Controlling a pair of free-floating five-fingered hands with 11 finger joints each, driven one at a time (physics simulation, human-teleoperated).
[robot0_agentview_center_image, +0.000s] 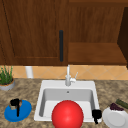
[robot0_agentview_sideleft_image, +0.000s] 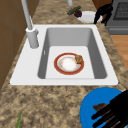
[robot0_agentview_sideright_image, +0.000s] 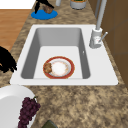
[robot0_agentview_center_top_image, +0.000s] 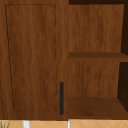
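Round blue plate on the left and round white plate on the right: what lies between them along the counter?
The white sink, holding a red-rimmed plate with a brown food piece; both side views show it between the blue plate and the white plate.

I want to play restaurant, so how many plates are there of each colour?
Blue plate: 1
White plate: 1
Red-rimmed plate: 1
Total: 3

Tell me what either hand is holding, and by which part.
Nothing clearly. The left hand hovers open over the blue plate; the right hand hangs beside the white plate.
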